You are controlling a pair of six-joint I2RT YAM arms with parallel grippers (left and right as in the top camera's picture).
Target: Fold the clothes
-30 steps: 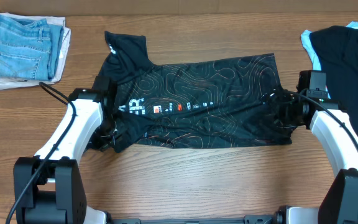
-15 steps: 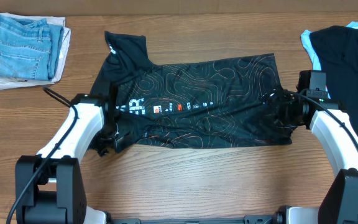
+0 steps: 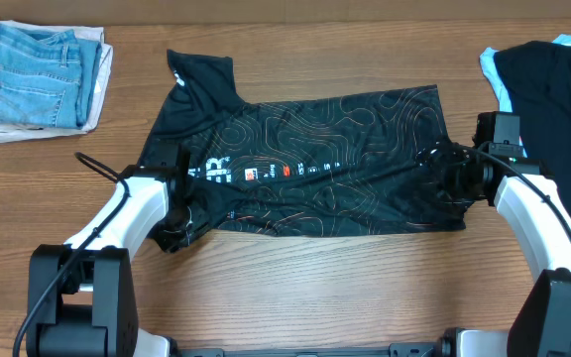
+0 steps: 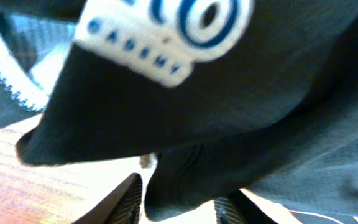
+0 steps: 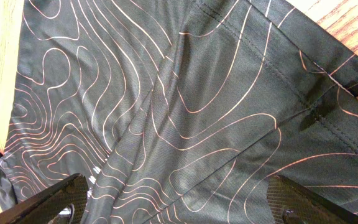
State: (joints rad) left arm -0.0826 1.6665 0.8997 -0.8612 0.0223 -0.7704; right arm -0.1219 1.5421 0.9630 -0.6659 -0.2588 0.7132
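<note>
The black jersey (image 3: pixel 315 159) with thin orange contour lines lies spread across the middle of the table, with small logos in a row along its middle. My left gripper (image 3: pixel 173 216) is at its lower left sleeve. In the left wrist view the left gripper (image 4: pixel 179 205) has its jaws closing on a fold of black fabric (image 4: pixel 185 180) with a white logo patch above. My right gripper (image 3: pixel 442 169) hovers over the jersey's right edge. In the right wrist view the right gripper (image 5: pixel 179 205) has its jaws wide apart over the patterned cloth (image 5: pixel 166 106).
Folded light-blue jeans (image 3: pixel 38 69) lie on a white cloth at the back left. A plain black shirt (image 3: pixel 553 99) lies at the far right over something light blue. Bare wooden table (image 3: pixel 315 288) shows in front of the jersey.
My left arm has lowered toward the table, and its gripper has opened and is closing again. The right arm has not moved.
</note>
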